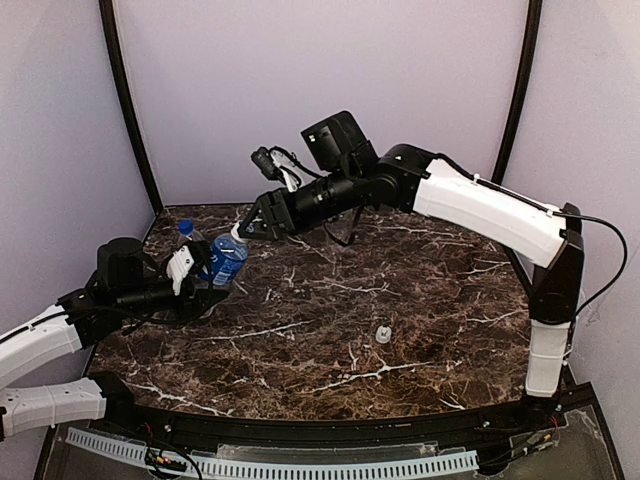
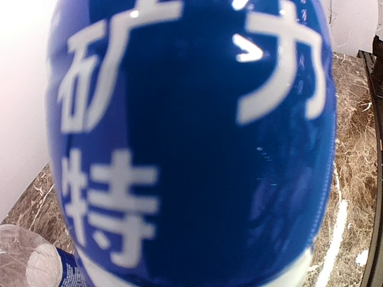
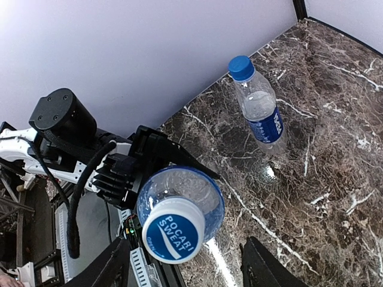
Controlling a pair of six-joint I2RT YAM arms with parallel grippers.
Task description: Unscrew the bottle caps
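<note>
Lilac walls enclose a dark, white-veined marble table. Toward its far left, the left gripper has its jaws pinched on the sides of a blue-labelled bottle, held tilted with its cap end leaning right. In the left wrist view the label and its white characters fill nearly the whole picture. This bottle's pale blue-and-white cap, printed POCARI SWEAT, sits on the neck. The right arm reaches across from the right side, and the right gripper hovers over that cap with its jaws spread, one finger on each side. Whether either finger touches the cap cannot be told. Farther back, near the left wall, a second bottle stands upright with its dark blue cap on. A small white cap lies loose on the table right of centre, well apart from both bottles.
</note>
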